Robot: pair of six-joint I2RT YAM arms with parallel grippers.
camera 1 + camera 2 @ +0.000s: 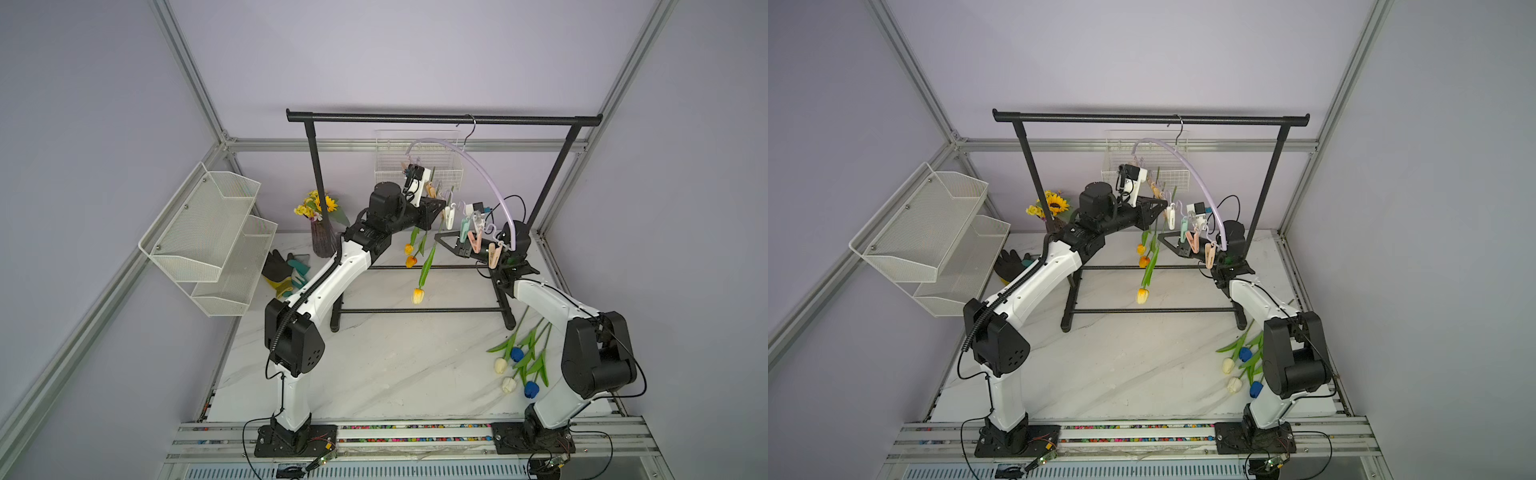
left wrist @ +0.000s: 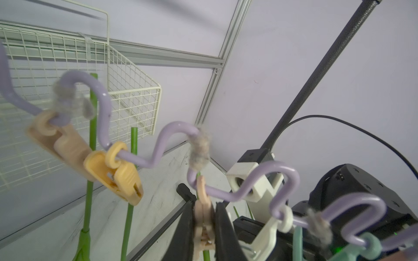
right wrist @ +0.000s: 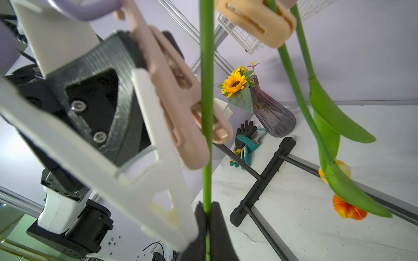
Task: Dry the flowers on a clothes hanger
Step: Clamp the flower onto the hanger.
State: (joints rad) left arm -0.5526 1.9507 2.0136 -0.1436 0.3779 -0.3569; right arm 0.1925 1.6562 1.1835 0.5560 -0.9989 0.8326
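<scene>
Lilac clothes hanger hangs from black rack; left gripper clamped on its pink clip, right gripper pinching one tulip stem by that clip. Four tulips lie on table.

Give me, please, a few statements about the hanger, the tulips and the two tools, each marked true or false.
1. The clothes hanger hangs from the top bar of the black rack. True.
2. Four tulips lie on the table. True.
3. The right tool is open and empty. False: it is shut on a green stem.
4. The left tool presses a pink clip. True.
5. The purple vase lies tipped over. False: it stands upright.
</scene>
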